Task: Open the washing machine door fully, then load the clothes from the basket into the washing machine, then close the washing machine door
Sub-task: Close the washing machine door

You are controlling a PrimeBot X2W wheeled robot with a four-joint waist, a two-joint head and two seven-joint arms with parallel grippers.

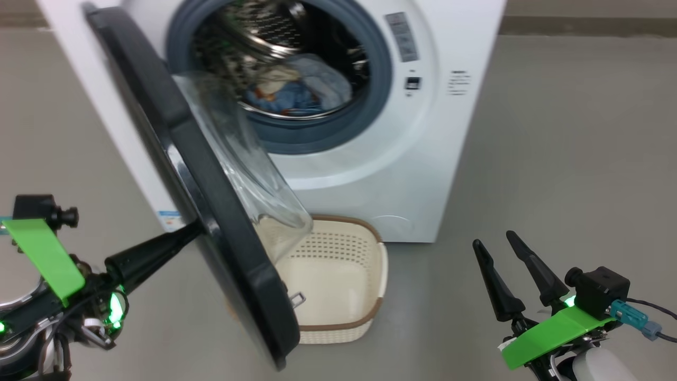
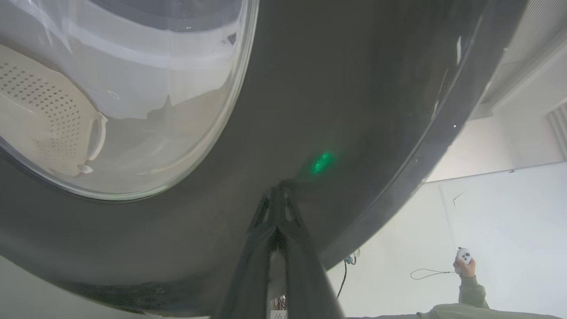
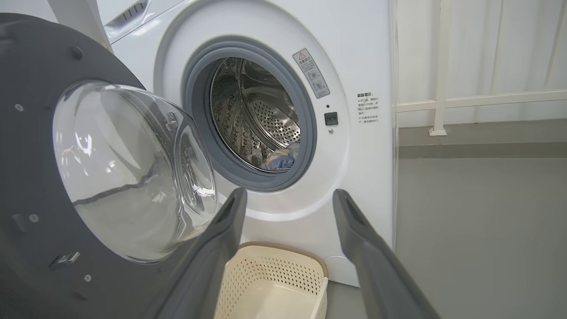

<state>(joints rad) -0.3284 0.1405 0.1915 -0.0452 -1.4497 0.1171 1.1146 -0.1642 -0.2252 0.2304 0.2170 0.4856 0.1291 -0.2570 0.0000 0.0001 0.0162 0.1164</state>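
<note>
Head view cuts off the washing machine above its round opening. The washing machine door stands half swung out on its left-side hinge and is seen nearly edge-on, hiding the near left corner of the basket. The tips of the left gripper disappear behind the door's rim. In the left wrist view, the left gripper has its fingers pressed together with nothing between them, and their tips touch the door's glossy black outer face, where a green glint reflects. The right gripper hangs well apart from the machine over the grey floor, spread wide and holding nothing.

The clothes lie low inside the steel drum as a blurred heap of light blue with some cream-white cloth; their print is too soft to read. The door is black with a bulging clear glass bowl. The cream, perforated basket with its brown rim sits on the floor just below the opening, against the machine's front.
</note>
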